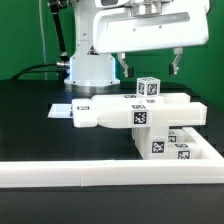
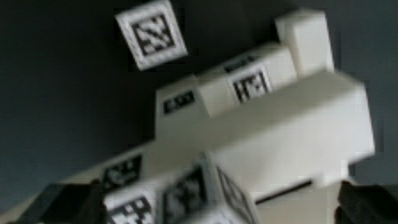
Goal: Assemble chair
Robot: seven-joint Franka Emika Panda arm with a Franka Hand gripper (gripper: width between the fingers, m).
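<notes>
Nearest runs the long low white border rail (image 1: pixel 110 177), smooth and blocky, across the black worktop (image 1: pixel 25 115). Behind it sits the chair (image 1: pixel 140 113): matte white slabs and bars stacked together, tagged with small black-and-white squares, a small cube on top. Farther back, the glossy white gripper (image 1: pixel 149 64) hangs above, fingers (image 1: pixel 176 66) spread, holding nothing.
</notes>
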